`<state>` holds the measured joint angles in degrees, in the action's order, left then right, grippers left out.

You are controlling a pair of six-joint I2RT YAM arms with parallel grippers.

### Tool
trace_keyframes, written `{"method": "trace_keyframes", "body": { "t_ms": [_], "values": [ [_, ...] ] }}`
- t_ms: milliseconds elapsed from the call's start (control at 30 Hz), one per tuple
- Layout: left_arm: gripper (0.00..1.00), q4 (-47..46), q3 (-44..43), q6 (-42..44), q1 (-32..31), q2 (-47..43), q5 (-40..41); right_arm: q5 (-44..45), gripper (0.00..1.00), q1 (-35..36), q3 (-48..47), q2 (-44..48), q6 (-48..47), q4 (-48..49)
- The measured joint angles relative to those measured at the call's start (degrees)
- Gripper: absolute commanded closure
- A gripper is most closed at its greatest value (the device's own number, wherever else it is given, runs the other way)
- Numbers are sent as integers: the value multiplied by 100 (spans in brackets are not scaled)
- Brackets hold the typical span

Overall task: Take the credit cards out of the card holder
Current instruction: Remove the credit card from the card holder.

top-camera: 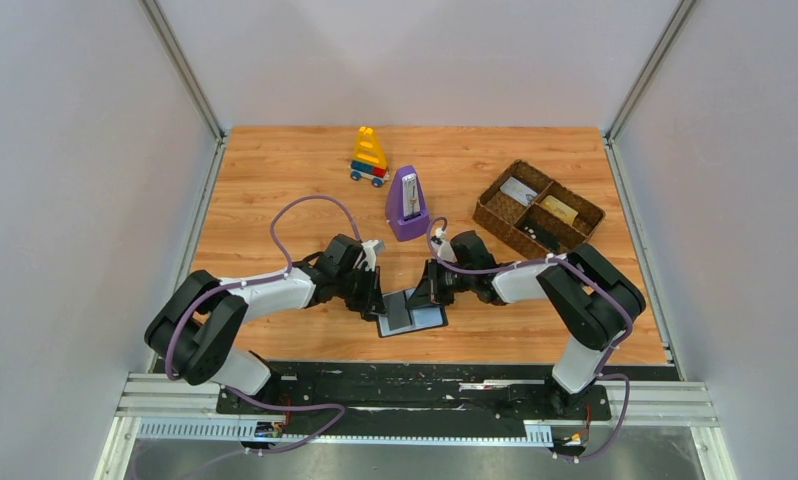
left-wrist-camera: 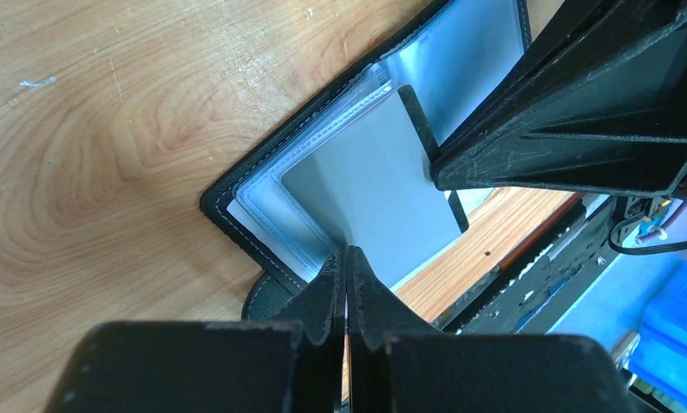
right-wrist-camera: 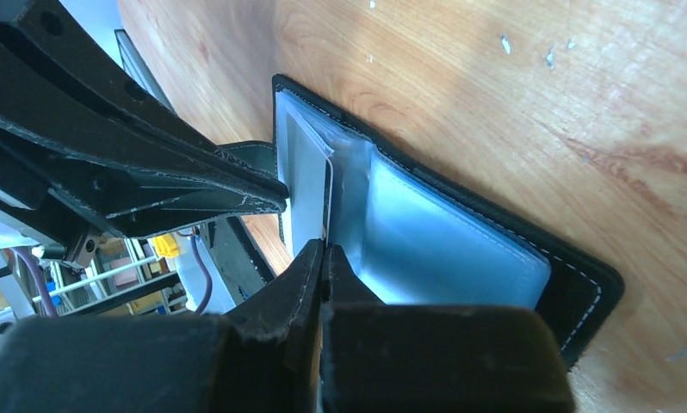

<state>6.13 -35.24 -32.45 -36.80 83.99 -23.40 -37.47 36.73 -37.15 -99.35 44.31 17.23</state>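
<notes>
— Where is the card holder (top-camera: 412, 316)?
— Open on the table (top-camera: 265, 190), near its front edge, between the two arms; a grey card (left-wrist-camera: 366, 189) is partway out of its clear sleeve.
— And the claws?
— The left claw (left-wrist-camera: 347, 258) is pinched on that sleeve; the right claw (right-wrist-camera: 325, 251) is pinched on the card's edge; a yellow-orange credit card (top-camera: 558, 209) lies in the woven tray (top-camera: 487, 222).

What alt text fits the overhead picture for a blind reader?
The robot's left arm and right arm meet over an open black wallet near the table's front edge. Behind it stand a purple metronome, a toy of coloured blocks and a brown divided tray.
</notes>
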Motion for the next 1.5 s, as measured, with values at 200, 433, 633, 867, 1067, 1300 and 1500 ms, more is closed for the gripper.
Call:
{"method": "trace_keyframes", "body": {
  "t_ms": [200, 433, 633, 867, 1067, 1300, 1500],
  "values": [
    [100, 0, -2, -2, 2, 13, -7, -90, 100, -138, 87, 2, 2, 72],
    [100, 35, -31, 0, 2, 33, -4, -216, 96, -289, 177, 11, 2, 94],
    [100, 107, -83, 2, 2, 66, -2, -313, 100, -339, 188, 11, 0, 96],
    [100, 173, -131, 4, 2, 92, 4, -466, 100, -356, 280, 11, 50, 306],
    [100, 199, -157, 28, 0, 111, 2, -549, 100, -444, 374, 13, 94, 398],
    [100, 201, -157, 42, 2, 111, -2, -605, 100, -595, 503, 223, 103, 376],
    [100, 205, -157, 42, 2, 111, -7, -540, 100, -730, 549, 553, 2, 48]
  ]
}}
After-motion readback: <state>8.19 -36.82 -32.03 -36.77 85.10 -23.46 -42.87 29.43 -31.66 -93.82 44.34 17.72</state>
